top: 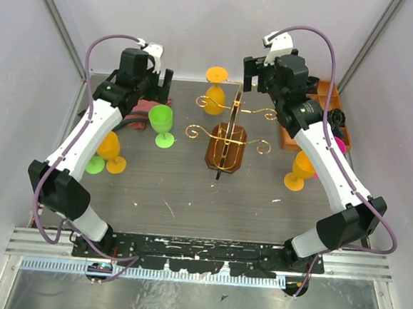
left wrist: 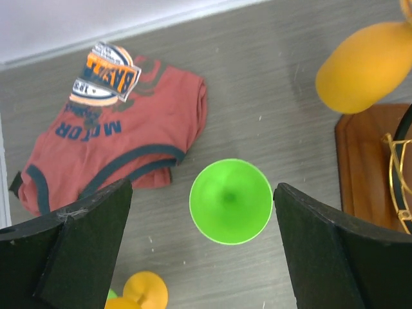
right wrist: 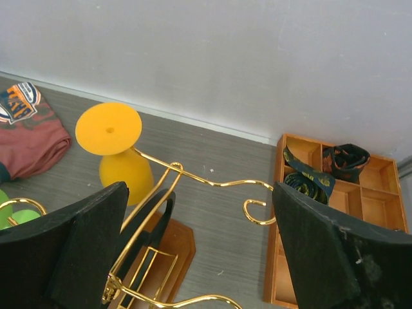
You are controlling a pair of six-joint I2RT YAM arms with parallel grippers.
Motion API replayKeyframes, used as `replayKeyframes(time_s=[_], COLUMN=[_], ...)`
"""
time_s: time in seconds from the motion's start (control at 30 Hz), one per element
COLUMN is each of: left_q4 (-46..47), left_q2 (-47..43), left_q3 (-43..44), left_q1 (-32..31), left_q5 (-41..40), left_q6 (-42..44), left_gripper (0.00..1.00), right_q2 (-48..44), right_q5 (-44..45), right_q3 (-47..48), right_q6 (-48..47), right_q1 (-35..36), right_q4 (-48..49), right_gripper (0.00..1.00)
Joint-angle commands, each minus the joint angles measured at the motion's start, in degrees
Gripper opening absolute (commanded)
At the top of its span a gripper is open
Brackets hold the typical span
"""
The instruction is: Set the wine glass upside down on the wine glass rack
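Observation:
A green wine glass (top: 162, 122) stands upright on the table, left of the rack. In the left wrist view its green bowl (left wrist: 230, 201) shows from above, between and below my black fingers (left wrist: 77, 251). The left gripper (left wrist: 201, 193) (top: 160, 86) is open and holds nothing. The wine glass rack (top: 227, 140), gold curly wire on a brown octagonal base, stands mid-table. An orange glass (right wrist: 116, 151) (top: 214, 92) is upside down at the rack's far arm (right wrist: 212, 183). The right gripper (right wrist: 198, 193) (top: 253, 72) hovers open above the rack's far end, empty.
A red shirt (left wrist: 116, 129) lies at the back left. An orange glass (top: 111, 151) and a green base (top: 95, 164) stand at the left. Another orange glass (top: 299, 171) and a pink object (top: 339, 145) are at the right, by a compartmented wooden tray (right wrist: 335, 212) holding dark cloth.

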Motion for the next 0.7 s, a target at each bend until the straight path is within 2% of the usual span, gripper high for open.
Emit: replayKeyframes(time_s=[0.0, 0.13, 0.47, 0.6, 0.67], left_q4=[-11.9, -15.3, -15.4, -14.9, -14.7], left_q2=[4.0, 7.0, 11.5, 13.2, 13.7], left_q3=[3.0, 4.5, 3.9, 3.4, 3.0], left_q1=[0.6, 0.7, 1.6, 2.4, 2.8], left_q5=[-2.3, -1.9, -1.3, 0.3, 1.5], left_q6=[-1.8, -2.6, -4.1, -5.0, -5.7], left_gripper=[0.98, 0.98, 0.99, 0.89, 0.78], right_q2=[-0.7, -1.5, -3.3, -3.2, -3.2], right_q5=[0.8, 0.8, 4.4, 4.8, 4.8], right_q3=[2.5, 1.2, -1.8, -1.8, -1.8], right_q6=[1.6, 2.0, 2.4, 2.2, 2.1], right_q1=[-0.3, -0.4, -0.5, -0.5, -0.5], right_q4=[-0.4, -0.4, -0.8, -0.9, -0.9], right_gripper=[0.99, 0.99, 0.99, 0.99, 0.99])
